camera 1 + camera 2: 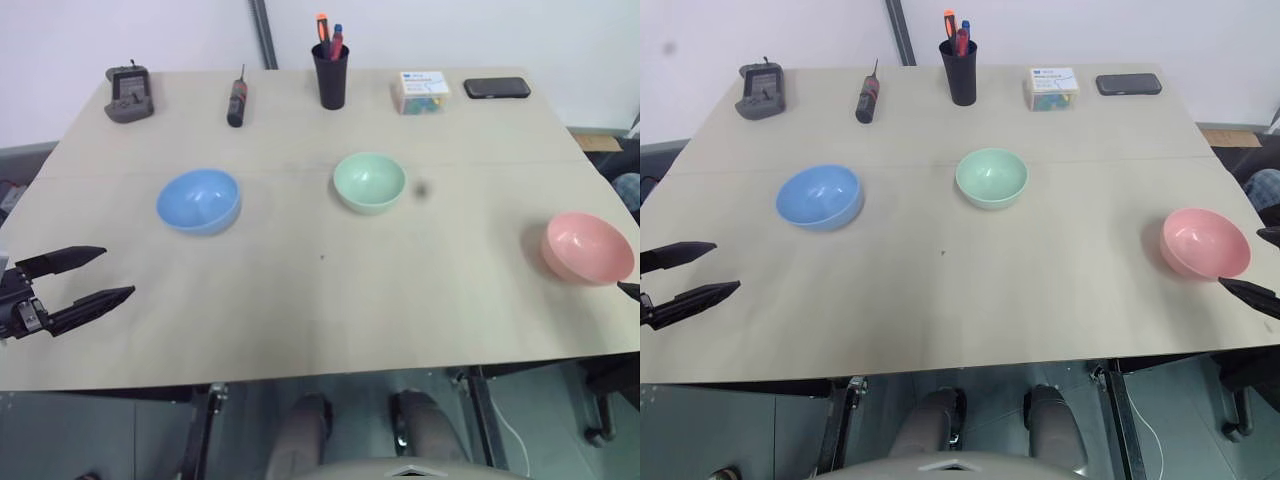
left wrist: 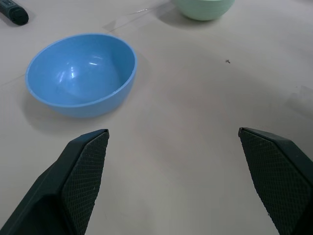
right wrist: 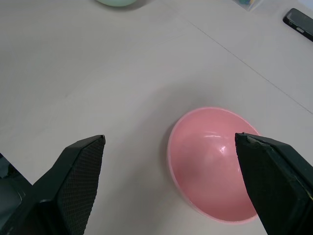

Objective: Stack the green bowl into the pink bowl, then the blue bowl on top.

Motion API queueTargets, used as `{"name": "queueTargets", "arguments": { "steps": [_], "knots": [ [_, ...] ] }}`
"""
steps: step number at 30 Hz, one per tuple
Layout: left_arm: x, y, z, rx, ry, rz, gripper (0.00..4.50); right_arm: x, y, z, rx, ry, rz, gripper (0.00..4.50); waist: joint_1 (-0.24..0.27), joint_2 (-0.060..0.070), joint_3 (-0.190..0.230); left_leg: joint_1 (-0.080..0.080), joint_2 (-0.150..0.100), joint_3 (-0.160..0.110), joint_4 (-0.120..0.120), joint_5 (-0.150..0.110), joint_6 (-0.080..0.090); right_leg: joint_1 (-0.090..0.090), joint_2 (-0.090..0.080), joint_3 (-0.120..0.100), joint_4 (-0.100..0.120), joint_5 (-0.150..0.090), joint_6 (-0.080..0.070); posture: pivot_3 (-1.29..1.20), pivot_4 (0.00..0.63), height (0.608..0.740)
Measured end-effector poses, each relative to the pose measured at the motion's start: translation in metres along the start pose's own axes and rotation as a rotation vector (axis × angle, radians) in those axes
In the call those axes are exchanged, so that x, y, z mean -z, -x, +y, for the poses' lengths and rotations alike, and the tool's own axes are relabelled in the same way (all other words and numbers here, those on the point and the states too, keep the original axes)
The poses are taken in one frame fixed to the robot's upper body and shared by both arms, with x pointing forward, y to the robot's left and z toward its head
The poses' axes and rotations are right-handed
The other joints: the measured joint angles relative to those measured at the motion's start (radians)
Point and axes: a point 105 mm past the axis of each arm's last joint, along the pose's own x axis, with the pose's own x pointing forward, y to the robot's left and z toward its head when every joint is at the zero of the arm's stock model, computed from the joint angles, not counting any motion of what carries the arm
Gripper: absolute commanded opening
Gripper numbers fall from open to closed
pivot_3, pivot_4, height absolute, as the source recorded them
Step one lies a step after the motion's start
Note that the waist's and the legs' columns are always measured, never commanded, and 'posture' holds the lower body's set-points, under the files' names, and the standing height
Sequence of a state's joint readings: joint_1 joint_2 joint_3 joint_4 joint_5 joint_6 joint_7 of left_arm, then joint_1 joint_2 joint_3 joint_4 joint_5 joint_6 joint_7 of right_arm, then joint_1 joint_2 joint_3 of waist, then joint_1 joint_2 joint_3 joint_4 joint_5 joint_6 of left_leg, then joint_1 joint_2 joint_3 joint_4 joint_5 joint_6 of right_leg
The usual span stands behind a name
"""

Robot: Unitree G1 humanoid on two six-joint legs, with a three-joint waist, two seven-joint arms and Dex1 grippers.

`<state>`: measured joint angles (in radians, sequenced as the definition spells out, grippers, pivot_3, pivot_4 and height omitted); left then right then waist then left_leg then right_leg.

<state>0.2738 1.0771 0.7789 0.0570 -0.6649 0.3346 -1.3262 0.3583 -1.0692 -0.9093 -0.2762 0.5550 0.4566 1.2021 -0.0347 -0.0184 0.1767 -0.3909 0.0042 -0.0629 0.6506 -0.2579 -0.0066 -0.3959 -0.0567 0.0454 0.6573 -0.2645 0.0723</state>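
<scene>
On the worktop (image 1: pixel 300 300), left to right: the left gripper (image 1: pixel 98 276) hangs with fingers spread wide, holding nothing. The blue bowl (image 1: pixel 198 200), green bowl (image 1: pixel 369 181) and pink bowl (image 1: pixel 587 247) sit apart, each empty. A black cup (image 1: pixel 330 76) behind holds what look like pens. The right gripper (image 1: pixel 1268 266), beside the pink bowl, is likewise spread and empty.

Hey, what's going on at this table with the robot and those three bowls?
Nothing is stacked yet. The blue bowl, green bowl and pink bowl sit apart, upright and empty, in a row across the table. The left gripper is open and empty near the blue bowl, and the right gripper is open beside the pink bowl. Neither touches a bowl.
</scene>
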Motion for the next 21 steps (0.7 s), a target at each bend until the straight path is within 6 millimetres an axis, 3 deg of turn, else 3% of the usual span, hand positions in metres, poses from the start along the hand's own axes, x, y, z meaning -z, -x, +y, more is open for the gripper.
{"name": "queueTargets", "arguments": {
  "steps": [4, 10, 14, 18, 21],
  "knots": [
    [-0.011, -0.006, 0.004, 0.013, -0.025, -0.042, 4.50, 0.003, -0.001, -0.002, 0.017, 0.006, 0.022, 4.46, 0.004, -0.001, 0.000, 0.000, -0.001, 0.000, 0.001, 0.000, 0.000, 0.000, 0.000, -0.001, 0.001, 0.000, 0.000, 0.00, 0.150, 0.740],
    [-0.030, -0.029, -0.002, 0.107, -0.074, -0.091, 4.50, 0.004, -0.018, -0.004, 0.025, 0.018, 0.027, 4.46, 0.003, 0.000, 0.000, 0.000, 0.000, 0.000, 0.001, 0.000, 0.000, 0.000, 0.001, 0.000, 0.001, 0.000, 0.000, 0.00, 0.150, 0.740],
    [-0.046, -0.050, -0.026, 0.242, -0.119, -0.156, 4.50, 0.011, -0.035, -0.003, 0.026, 0.002, 0.063, 4.46, 0.002, 0.000, 0.000, 0.000, 0.000, 0.001, 0.001, 0.000, 0.000, 0.000, 0.000, 0.001, 0.001, 0.000, 0.000, 0.00, 0.150, 0.740],
    [-0.063, -0.092, -0.083, 0.519, -0.140, -0.284, 4.50, 0.025, -0.073, -0.001, 0.034, -0.059, 0.125, 4.46, 0.002, -0.001, 0.000, 0.000, 0.000, 0.001, 0.004, 0.000, 0.000, 0.000, 0.000, 0.002, 0.003, 0.001, 0.000, 0.00, 0.150, 0.740],
    [-0.078, -0.108, -0.111, 0.643, -0.152, -0.348, 4.50, 0.040, -0.096, -0.004, 0.057, -0.109, 0.168, 4.46, 0.002, -0.001, 0.000, 0.000, -0.002, 0.000, 0.004, 0.000, 0.000, -0.001, 0.002, 0.002, 0.005, 0.001, 0.000, 0.00, 0.150, 0.740]
  ]
}}
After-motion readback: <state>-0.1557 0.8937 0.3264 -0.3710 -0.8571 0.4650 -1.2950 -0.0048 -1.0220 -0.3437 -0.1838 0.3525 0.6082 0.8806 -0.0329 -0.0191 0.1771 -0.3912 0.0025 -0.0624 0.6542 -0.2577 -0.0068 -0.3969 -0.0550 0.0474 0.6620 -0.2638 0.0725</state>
